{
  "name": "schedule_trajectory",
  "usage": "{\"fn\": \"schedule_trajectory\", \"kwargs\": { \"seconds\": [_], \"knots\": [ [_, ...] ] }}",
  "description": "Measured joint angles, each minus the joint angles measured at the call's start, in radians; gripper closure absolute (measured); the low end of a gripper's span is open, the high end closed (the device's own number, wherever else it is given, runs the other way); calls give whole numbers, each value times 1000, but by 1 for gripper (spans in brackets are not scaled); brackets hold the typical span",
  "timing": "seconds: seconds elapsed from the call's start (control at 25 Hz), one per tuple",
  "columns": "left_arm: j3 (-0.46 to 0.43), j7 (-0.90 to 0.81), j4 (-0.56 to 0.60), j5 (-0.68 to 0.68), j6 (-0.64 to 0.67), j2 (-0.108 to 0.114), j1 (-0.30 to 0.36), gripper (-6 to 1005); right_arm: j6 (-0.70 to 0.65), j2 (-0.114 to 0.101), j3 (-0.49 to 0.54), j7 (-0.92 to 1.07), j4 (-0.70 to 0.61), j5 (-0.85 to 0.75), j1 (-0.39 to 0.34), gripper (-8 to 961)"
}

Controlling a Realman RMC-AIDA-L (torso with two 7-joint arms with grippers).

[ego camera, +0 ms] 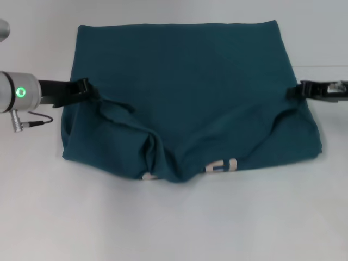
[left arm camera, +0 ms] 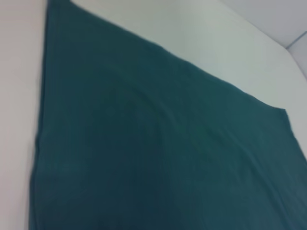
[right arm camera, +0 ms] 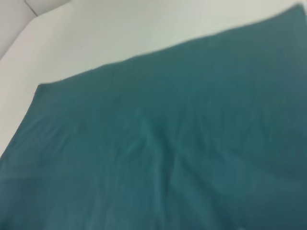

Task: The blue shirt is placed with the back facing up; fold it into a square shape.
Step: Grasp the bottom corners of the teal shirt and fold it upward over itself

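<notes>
The left gripper (ego camera: 87, 89) reaches in level from nine o'clock, the right gripper (ego camera: 296, 91) from three o'clock. Each meets an edge of the blue shirt (ego camera: 185, 92) on the white table (ego camera: 174, 223); both claws are clamped on the cloth.

Lettering: one partial print, pale silver-white block characters, on the blue shirt (ego camera: 185, 92), showing at the folded near hem roughly midway between the two arms' jaws. Only fragments are exposed (ego camera: 220, 166); the shapes cannot be read as definite letters or a word. A further pale scrap shows at the hem nearer the left jaws, also unreadable. No other text, label, brand or number is legible in either wrist view.
</notes>
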Motion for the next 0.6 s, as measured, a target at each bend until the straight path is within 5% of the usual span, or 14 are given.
{"fn": "schedule_trajectory", "kwargs": {
  "seconds": [0.36, 0.6],
  "knots": [
    [151, 10, -37, 5, -334, -12, -22, 996, 321, 12, -103, 20, 97, -7, 52, 924],
    [207, 72, -100, 25, -442, -16, -62, 996, 465, 12, -204, 15, 172, -13, 84, 923]
  ]
}}
